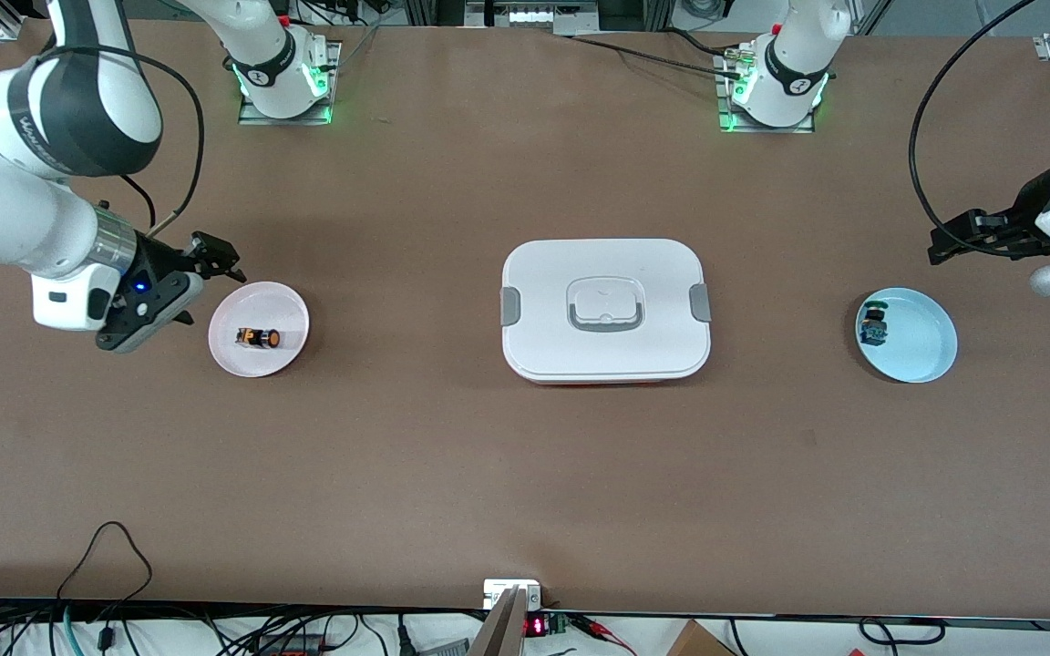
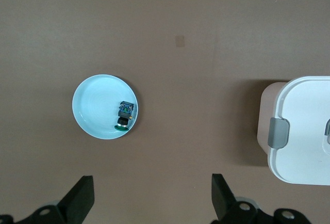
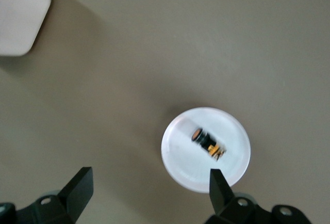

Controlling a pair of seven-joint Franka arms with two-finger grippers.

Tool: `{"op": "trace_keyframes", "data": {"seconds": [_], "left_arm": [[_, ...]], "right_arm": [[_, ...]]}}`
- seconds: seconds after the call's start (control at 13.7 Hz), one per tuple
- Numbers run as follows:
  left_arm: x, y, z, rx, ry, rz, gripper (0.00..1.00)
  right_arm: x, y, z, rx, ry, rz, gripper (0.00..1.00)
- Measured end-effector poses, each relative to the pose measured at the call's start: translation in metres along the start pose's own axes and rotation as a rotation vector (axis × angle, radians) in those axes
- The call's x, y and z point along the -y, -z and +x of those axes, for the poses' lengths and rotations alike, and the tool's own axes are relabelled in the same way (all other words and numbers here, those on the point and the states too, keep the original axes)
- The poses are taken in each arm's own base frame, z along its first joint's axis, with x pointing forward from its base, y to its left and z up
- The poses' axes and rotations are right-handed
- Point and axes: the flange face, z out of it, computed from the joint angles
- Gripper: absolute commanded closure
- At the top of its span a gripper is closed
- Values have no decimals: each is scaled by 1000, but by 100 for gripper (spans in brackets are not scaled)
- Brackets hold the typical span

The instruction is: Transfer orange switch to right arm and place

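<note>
While both arms hang above the brown table (image 1: 397, 456), the small orange switch with its black cylindrical body and orange cap (image 1: 258, 338) lies on its side in a round pink plate (image 1: 288, 314), toward the right arm's end of the table from the white rectangular lidded container with grey side latches (image 1: 605, 310). In the right wrist view the same orange switch (image 3: 208, 143) rests near the middle of the pink plate (image 3: 178, 162), touching nothing but the plate.

The right gripper (image 1: 180, 293) is in the air over bare table just beside the pink plate, on the side away from the white container. Its two black fingers (image 3: 80, 185) stand wide apart and hold nothing.

The left gripper (image 1: 949, 244) is up in the air toward the left arm's end of the table from the white container, over bare table near a round pale blue plate (image 1: 931, 342). Its dark fingers (image 2: 82, 195) are also spread wide, with nothing between them.

In the pale blue plate, close to the rim that faces the white container, lies a small switch with a green cap and blue body (image 1: 873, 325). The left wrist view shows this green-capped switch (image 2: 125, 114) near the plate's edge (image 2: 87, 102), with a corner of the white container (image 2: 304, 131) well apart from it.
</note>
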Motion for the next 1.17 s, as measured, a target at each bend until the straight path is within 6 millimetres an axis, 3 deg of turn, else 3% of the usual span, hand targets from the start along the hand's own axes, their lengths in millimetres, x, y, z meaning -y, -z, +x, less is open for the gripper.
{"op": "trace_keyframes", "data": {"seconds": [0.29,0.44,0.73,0.95,1.17], "left_arm": [[0,2,0,-4,1,0,0],[2,2,1,-5,3,0,0],[2,3,1,-8,3,-1,0],[2,4,1,-8,3,-1,0],[2,4,1,-8,4,-1,0]], "right_arm": [[-7,18,-31,100,-295,42,0],[-6,36,-42,137,-391,7,0],[-24,86,-50,102,-421,-165,0],[-45,100,-54,63,-458,-178,0],[-40,121,-47,14,-485,-193,0]]}}
